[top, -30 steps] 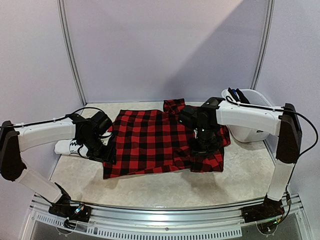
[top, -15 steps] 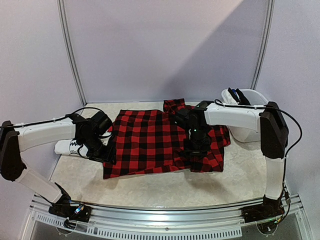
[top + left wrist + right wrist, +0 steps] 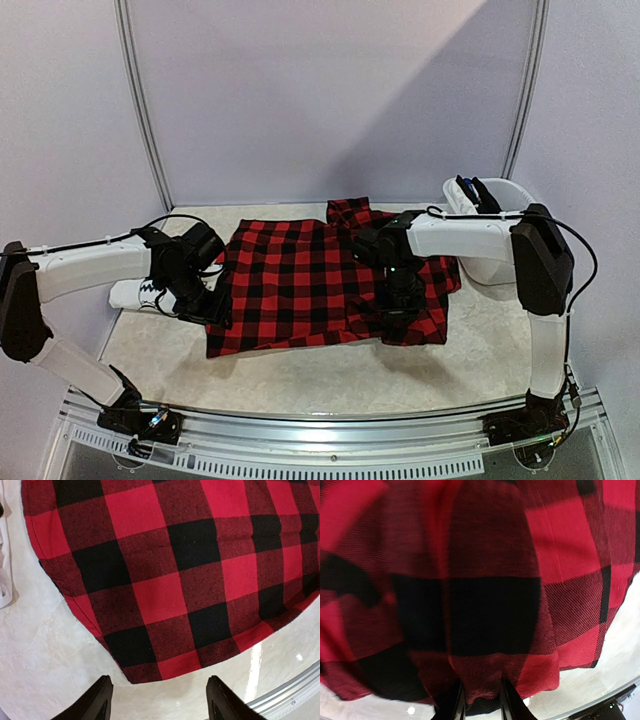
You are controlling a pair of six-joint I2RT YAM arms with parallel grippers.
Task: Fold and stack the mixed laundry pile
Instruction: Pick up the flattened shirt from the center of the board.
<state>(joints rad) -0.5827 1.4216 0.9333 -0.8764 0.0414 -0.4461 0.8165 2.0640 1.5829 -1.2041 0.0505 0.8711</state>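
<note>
The red-black plaid garment (image 3: pixel 290 285) lies spread flat on the table; no lettering shows. My left gripper (image 3: pixel 207 303) hovers at its near left corner. In the left wrist view the plaid (image 3: pixel 170 565) fills the upper and right part of the frame, and the left gripper (image 3: pixel 159 705) is open and empty, with the corner just ahead of it. My right gripper (image 3: pixel 397 306) sits on the plaid's right part. In the right wrist view the right gripper (image 3: pixel 480 705) is closing on a hem fold of the plaid (image 3: pixel 490 605). A white garment with black print (image 3: pixel 135 293) lies under my left arm.
A white plastic tub (image 3: pixel 505 262) with dark and blue pieces inside stands at the back right. The marbled table (image 3: pixel 330 375) shows in front of the plaid. A metal rail (image 3: pixel 330 445) runs along the near edge. The white garment's edge (image 3: pixel 5 575) shows left of the plaid.
My right arm has swung inward, and its gripper has come down on the plaid's right part. The left arm has not moved.
</note>
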